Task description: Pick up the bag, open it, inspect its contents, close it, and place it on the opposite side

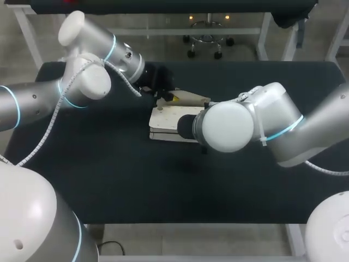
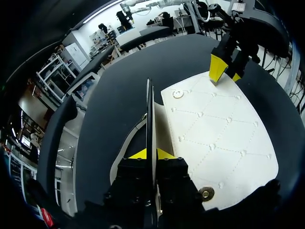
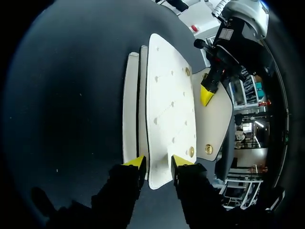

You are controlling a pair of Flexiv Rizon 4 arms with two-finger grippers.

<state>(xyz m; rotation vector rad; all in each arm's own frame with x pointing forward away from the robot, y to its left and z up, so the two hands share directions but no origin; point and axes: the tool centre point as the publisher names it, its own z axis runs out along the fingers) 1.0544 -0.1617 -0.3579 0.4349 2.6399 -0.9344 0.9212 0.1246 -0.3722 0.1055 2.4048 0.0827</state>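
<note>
Up close, pinching the thin upright flap (image 2: 149,114) with left gripper (image 2: 151,153), fingers clenched on both its faces. Opposite, straddling the far end of the white quilted bag (image 2: 214,138) with right gripper (image 3: 158,162), yellow tips open around its edge. Resting flat on the dark table (image 1: 109,180), around its middle, between both arms.

The table (image 1: 109,180) is sitting there under a black, matte covering, running wide from side to side. Only one thing is resting directly on it: a white quilted bag (image 1: 166,123), lying around the middle and a little toward the far edge. The stitched diamond panel is facing up, and small metal studs are catching the light. One flap is standing up off the body, the rest is pressing flat against the dark surface.
</note>
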